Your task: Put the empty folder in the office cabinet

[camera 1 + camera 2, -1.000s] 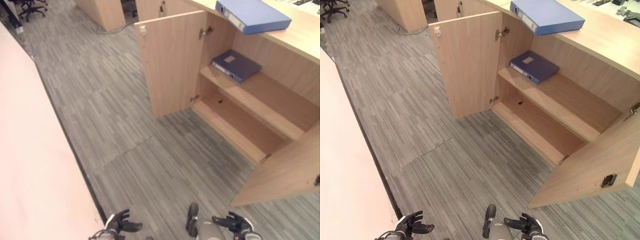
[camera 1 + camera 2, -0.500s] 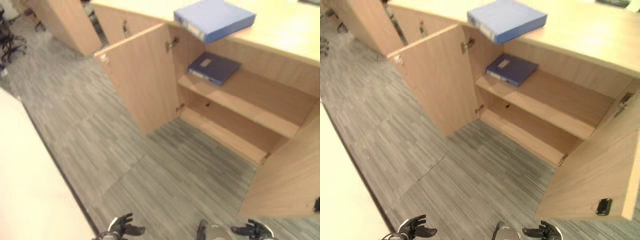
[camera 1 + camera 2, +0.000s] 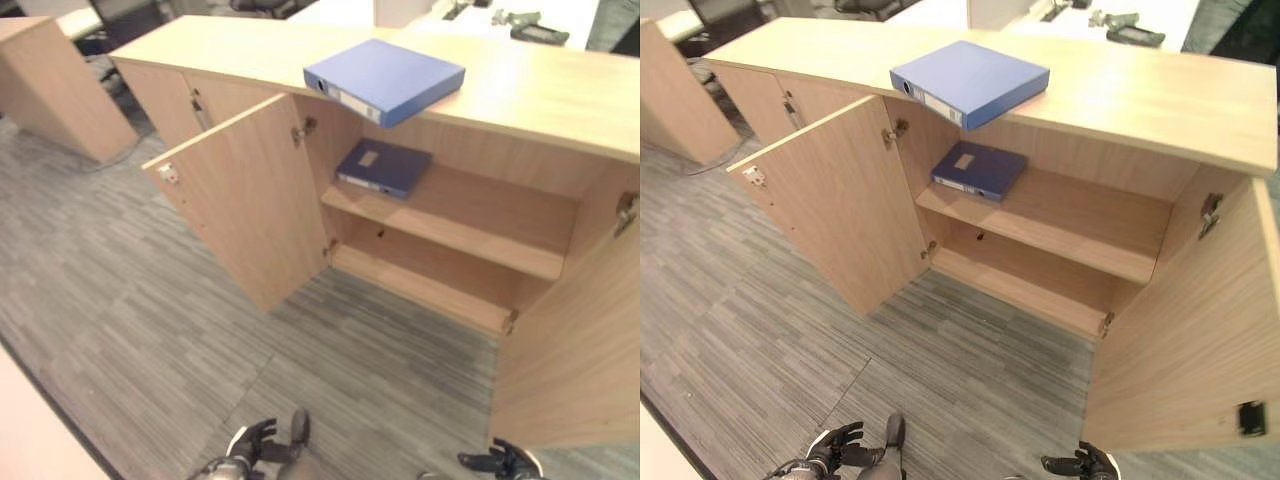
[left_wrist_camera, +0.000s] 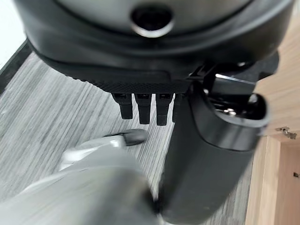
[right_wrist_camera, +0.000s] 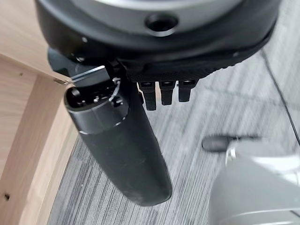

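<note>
A light blue folder point(image 3: 384, 80) lies flat on top of the wooden office cabinet point(image 3: 560, 95), jutting over its front edge. A darker blue folder point(image 3: 383, 166) lies on the upper shelf point(image 3: 480, 215) inside, at its left end. Both cabinet doors stand open: the left door point(image 3: 245, 200) and the right door point(image 3: 575, 345). My left hand point(image 3: 250, 442) is held at about waist height, fingers relaxed and holding nothing. My right hand point(image 3: 500, 463) is also at about waist height, in front of the right door, open and empty. Their wrist views show straight fingers point(image 4: 140, 108) and fingers point(image 5: 161, 93) over carpet.
The lower shelf point(image 3: 420, 285) is bare. Grey striped carpet point(image 3: 130, 300) stretches in front of the cabinet. Another wooden unit point(image 3: 50, 85) stands at the far left. Closed cabinet doors point(image 3: 165, 100) continue to the left of the open bay.
The camera has swung round to face the cabinet more squarely, so the whole scene has shifted left and down. Both hands stay at about waist height and empty; the folders have not moved.
</note>
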### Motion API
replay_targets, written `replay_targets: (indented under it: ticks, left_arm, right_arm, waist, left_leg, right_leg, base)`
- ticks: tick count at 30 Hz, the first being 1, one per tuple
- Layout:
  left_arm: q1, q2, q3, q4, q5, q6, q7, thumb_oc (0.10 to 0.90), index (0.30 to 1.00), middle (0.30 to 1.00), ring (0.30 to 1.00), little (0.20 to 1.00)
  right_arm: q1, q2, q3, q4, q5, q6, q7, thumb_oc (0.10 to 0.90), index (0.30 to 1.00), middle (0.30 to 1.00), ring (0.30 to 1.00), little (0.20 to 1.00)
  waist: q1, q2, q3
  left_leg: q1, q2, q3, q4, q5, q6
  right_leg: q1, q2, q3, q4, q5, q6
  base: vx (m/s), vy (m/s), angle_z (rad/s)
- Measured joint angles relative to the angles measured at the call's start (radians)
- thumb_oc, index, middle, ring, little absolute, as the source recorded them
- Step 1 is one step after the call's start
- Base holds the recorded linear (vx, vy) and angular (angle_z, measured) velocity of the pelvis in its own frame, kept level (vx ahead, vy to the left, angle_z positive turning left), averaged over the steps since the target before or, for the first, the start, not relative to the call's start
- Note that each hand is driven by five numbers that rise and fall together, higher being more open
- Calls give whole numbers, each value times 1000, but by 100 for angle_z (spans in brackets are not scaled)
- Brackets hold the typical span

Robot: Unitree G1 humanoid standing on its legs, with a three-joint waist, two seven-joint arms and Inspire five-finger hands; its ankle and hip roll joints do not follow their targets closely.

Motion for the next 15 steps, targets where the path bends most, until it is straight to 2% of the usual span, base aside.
replay_targets:
  ticks: [1,2,3,5,7,8,9,10,11,12,13,14,15]
  left_arm:
    - [-26,23,14,-3,1,-4,11,800,900,900,900,900]
    - [-32,52,25,-1,0,-23,18,800,900,900,900,900]
    - [-25,67,64,35,1,-16,24,800,900,900,900,900]
    - [-50,51,48,67,2,-17,31,800,900,900,900,900]
    - [-57,62,21,66,14,-15,31,800,900,900,900,900]
    - [-52,67,15,63,24,-16,31,800,900,900,900,900]
    - [-59,79,13,54,32,-17,31,800,900,900,900,900]
    - [-63,86,14,43,31,-16,31,800,900,900,900,900]
    - [-51,92,12,29,31,-16,31,800,900,900,900,900]
    - [-34,98,3,15,30,-16,31,800,900,900,900,900]
    - [-36,100,3,3,28,-15,31,800,900,900,900,900]
    - [-23,103,-4,-16,28,-14,31,800,900,900,900,900]
    - [-6,99,-14,-21,28,-15,28,800,900,900,900,900]
  right_arm:
    - [-2,42,20,13,-1,0,9,800,900,900,900,900]
    - [-3,88,13,23,-2,2,23,800,900,900,900,900]
    - [-7,139,-16,30,-10,-9,27,800,900,900,900,900]
    - [16,137,-60,30,-12,-4,44,800,900,900,900,900]
    - [8,139,-80,34,-13,-3,44,800,900,900,900,900]
    - [3,138,-77,34,-14,-2,45,800,900,900,900,900]
    - [-5,139,-68,39,-13,-2,46,800,900,900,900,900]
    - [-15,142,-68,49,-13,-2,46,800,900,900,900,900]
    - [-28,142,-67,58,-13,-2,46,800,900,900,900,900]
    - [-32,141,-67,60,-13,-3,43,800,900,900,900,900]
    - [-35,139,-58,60,-13,-2,41,800,900,900,900,900]
    - [-51,133,-56,61,-13,-1,39,800,900,900,900,900]
    - [-55,119,-44,56,-14,-2,36,800,900,900,900,900]
  waist:
    - [0,-33,20]
    - [19,-92,28]
    - [23,-116,36]
    - [-14,-97,44]
    - [-21,-100,34]
    - [-13,-100,32]
    - [-4,-112,23]
    - [8,-123,21]
    - [8,-120,19]
    - [6,-115,19]
    - [6,-117,18]
    - [10,-112,27]
    - [5,-96,21]
  left_leg:
    - [-3,-35,-4,64,-13,14]
    - [-4,-80,25,131,-42,36]
    - [-30,-104,67,244,-115,66]
    - [-104,-141,87,413,-219,124]
    - [-111,-155,132,441,-249,157]
    - [-114,-155,146,434,-240,162]
    - [-107,-158,184,420,-248,181]
    - [-95,-162,212,404,-251,191]
    - [-83,-154,234,382,-230,212]
    - [-65,-152,255,364,-217,223]
    - [-53,-160,269,358,-230,238]
    - [-26,-152,295,341,-226,246]
    - [8,-151,313,303,-216,263]
  right_leg:
    - [-20,21,32,89,-37,-5]
    - [-25,-2,65,102,-29,-33]
    - [-5,-35,166,38,9,-28]
    - [7,-73,202,-35,93,-84]
    - [-2,-103,207,-41,140,-72]
    - [-10,-107,213,-28,138,-46]
    - [-52,-119,212,20,159,-20]
    - [-98,-124,204,56,217,4]
    - [-114,-127,188,79,235,5]
    - [-133,-139,125,108,275,-1]
    - [-157,-144,69,134,323,4]
    - [-190,-154,-20,187,356,-10]
    - [-215,-176,-112,232,389,-32]
  base:
    - [462,472,-131]
    - [441,531,-133]
    - [412,582,-158]
    - [428,707,-86]
    - [204,391,-30]
    - [167,330,-45]
    - [149,347,-59]
    - [147,343,-72]
    - [121,435,-68]
    - [60,293,-54]
    - [79,468,-59]
    - [81,362,-63]
    - [230,629,-72]
